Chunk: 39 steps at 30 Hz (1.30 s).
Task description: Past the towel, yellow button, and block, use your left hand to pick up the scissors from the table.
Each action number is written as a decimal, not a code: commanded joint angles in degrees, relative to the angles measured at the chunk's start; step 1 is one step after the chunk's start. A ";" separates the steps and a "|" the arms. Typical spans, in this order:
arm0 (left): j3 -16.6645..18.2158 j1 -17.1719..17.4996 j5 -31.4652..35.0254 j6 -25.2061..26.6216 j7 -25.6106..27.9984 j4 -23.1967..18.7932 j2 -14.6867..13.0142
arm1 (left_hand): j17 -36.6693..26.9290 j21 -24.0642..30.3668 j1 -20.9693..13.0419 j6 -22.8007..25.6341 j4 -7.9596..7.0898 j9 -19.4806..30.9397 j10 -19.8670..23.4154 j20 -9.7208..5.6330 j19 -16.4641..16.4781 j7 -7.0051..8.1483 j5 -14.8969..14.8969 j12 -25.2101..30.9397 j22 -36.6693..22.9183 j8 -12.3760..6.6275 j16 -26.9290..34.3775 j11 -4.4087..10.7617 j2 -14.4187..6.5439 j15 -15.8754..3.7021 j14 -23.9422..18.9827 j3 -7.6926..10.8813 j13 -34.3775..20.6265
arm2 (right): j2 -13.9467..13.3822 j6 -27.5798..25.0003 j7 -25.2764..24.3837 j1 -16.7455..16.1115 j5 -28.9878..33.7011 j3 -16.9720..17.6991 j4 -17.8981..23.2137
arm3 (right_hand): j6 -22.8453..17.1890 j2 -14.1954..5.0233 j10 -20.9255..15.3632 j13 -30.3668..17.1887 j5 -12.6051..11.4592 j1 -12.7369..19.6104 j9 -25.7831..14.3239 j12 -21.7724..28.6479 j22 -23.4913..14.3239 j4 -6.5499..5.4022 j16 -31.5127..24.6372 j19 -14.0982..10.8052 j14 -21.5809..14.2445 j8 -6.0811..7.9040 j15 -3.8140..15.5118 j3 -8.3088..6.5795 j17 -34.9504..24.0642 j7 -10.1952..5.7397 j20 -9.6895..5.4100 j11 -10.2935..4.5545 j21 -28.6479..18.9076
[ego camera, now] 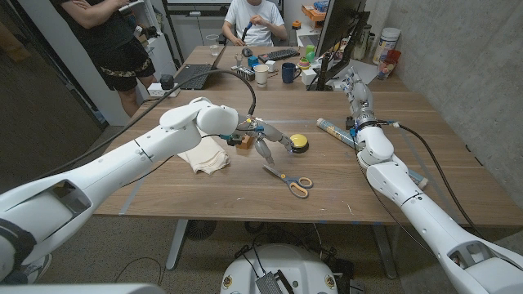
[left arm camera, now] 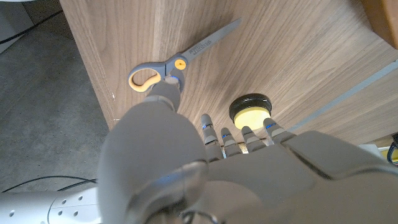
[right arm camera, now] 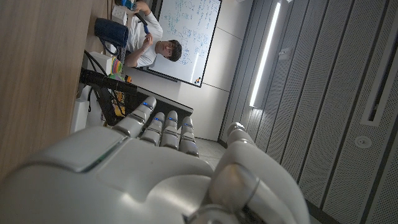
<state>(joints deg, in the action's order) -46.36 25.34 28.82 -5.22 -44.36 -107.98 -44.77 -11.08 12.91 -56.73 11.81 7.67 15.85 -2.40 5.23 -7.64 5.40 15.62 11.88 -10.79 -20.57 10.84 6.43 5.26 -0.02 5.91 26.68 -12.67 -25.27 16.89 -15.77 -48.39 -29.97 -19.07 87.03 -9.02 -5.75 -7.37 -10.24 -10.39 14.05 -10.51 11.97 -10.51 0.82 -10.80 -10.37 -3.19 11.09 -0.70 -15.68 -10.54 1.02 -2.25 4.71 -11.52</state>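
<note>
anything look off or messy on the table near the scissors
Nothing stands out. The scissors lie closed and flat on the table, apart from the yellow button. The towel is crumpled beside the block, but nothing looks spilled or broken.
</note>
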 commanded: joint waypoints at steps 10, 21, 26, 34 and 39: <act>2.29 5.62 4.19 2.68 2.36 -7.61 -4.18 | -0.24 -0.24 -0.78 0.24 -0.06 0.37 -0.01 0.06 -0.47 -0.69 -0.15 0.31 -0.19 -0.67 0.28 -0.18 -0.40 0.26 0.77 -0.29 -0.40 | -0.50 -1.09 -1.27 -1.07 0.78 -0.08 2.86 | -0.64 0.03 -0.29 -0.22 -0.19 -0.45 -0.15 0.08 -0.24 0.41 -0.06 -0.37 -0.52 0.12 -0.31 0.04 -0.08 -0.13 -1.60 -0.03 -0.31; 4.48 8.96 4.83 2.87 4.64 -8.85 -5.52 | -0.27 -0.22 -1.08 0.54 -0.05 0.50 0.09 0.14 -0.34 -1.12 -0.21 0.40 -0.21 -1.03 0.39 -0.87 -0.53 0.41 0.67 -0.36 -0.45 | -0.04 -0.74 -1.71 -1.27 1.61 -0.54 3.64 | -0.70 0.05 -0.24 -0.22 -0.19 -0.51 -0.15 0.04 -0.25 0.47 -0.03 -0.31 -0.49 0.11 -0.36 0.04 -0.09 -0.16 -1.56 0.01 -0.29; 4.41 9.50 5.36 2.81 4.93 -8.71 -5.22 | -0.29 -0.21 -1.29 0.75 -0.03 0.57 0.12 0.18 -0.28 -1.33 -0.24 0.43 -0.21 -1.24 0.43 -1.10 -0.62 0.55 0.63 -0.38 -0.45 | 0.11 -0.77 -1.85 -1.36 1.75 -0.61 3.80 | -0.71 0.04 -0.25 -0.22 -0.19 -0.54 -0.15 0.04 -0.25 0.48 -0.02 -0.29 -0.49 0.11 -0.40 0.04 -0.09 -0.16 -1.55 0.01 -0.29; 3.79 10.38 6.74 2.85 5.97 -7.96 -4.46 | -0.30 -0.24 -1.52 0.70 -0.02 0.65 0.13 0.23 -0.33 -1.45 -0.26 0.45 -0.22 -1.37 0.43 -1.18 -0.71 0.64 0.69 -0.41 -0.46 | -0.13 -0.90 -2.10 -1.82 1.85 -0.35 4.31 | -0.74 0.05 -0.27 -0.22 -0.19 -0.57 -0.15 0.04 -0.25 0.52 -0.01 -0.30 -0.50 0.11 -0.44 0.03 -0.10 -0.12 -1.55 0.06 -0.30; 2.75 10.74 11.99 2.00 7.77 -8.19 -4.49 | -0.31 -0.25 -1.57 0.82 -0.03 0.68 0.19 0.20 -0.35 -1.43 -0.28 0.48 -0.22 -1.47 0.45 -1.23 -0.75 0.64 0.68 -0.43 -0.46 | 0.04 -0.18 -1.75 -1.93 1.70 -0.26 3.86 | -0.75 0.05 -0.26 -0.22 -0.19 -0.61 -0.15 0.02 -0.25 0.54 0.01 -0.31 -0.47 0.10 -0.43 0.04 -0.10 -0.05 -1.56 0.10 -0.30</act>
<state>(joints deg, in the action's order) -42.36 34.78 35.12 -2.40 -38.95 -116.34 -49.56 -11.06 12.70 -57.48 12.39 7.44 16.38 -2.08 5.23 -7.63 4.40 15.62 12.10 -10.78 -21.68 10.84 5.51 4.51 0.29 6.21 26.46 -12.92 -25.35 16.00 -17.65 -49.94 -28.31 -19.53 90.94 -9.31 -6.05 -7.37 -10.24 -10.39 13.29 -10.51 11.97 -10.51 1.18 -10.80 -10.38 -3.49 11.09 -1.02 -15.59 -10.53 0.72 -2.25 4.70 -11.52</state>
